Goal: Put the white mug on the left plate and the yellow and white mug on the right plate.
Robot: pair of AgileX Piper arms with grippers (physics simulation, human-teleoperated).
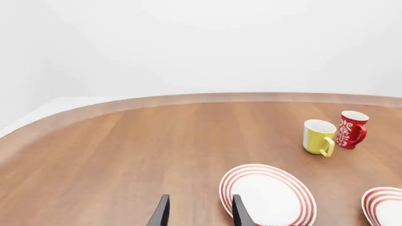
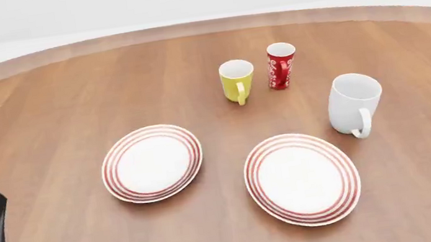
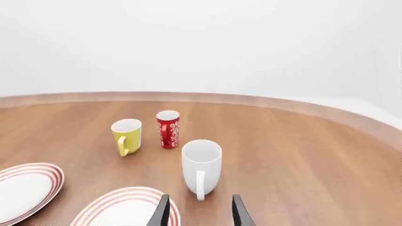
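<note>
The white mug [image 2: 354, 103] stands upright on the table at the right, handle toward me, just beyond the right plate [image 2: 302, 177]. The yellow and white mug [image 2: 237, 80] stands farther back near the middle. The left plate [image 2: 153, 162] lies bare, left of the right plate. My left gripper [image 1: 199, 214] is open with nothing between its fingers, low at the near left, short of the left plate [image 1: 267, 195]. My right gripper [image 3: 199, 213] is open and empty too, at the near right, with the white mug [image 3: 201, 167] a short way ahead of it.
A slim red mug [image 2: 281, 65] with white lettering stands close to the right of the yellow and white mug. The round wooden table's [image 2: 46, 105] far edge curves across the back, with white floor and wall beyond.
</note>
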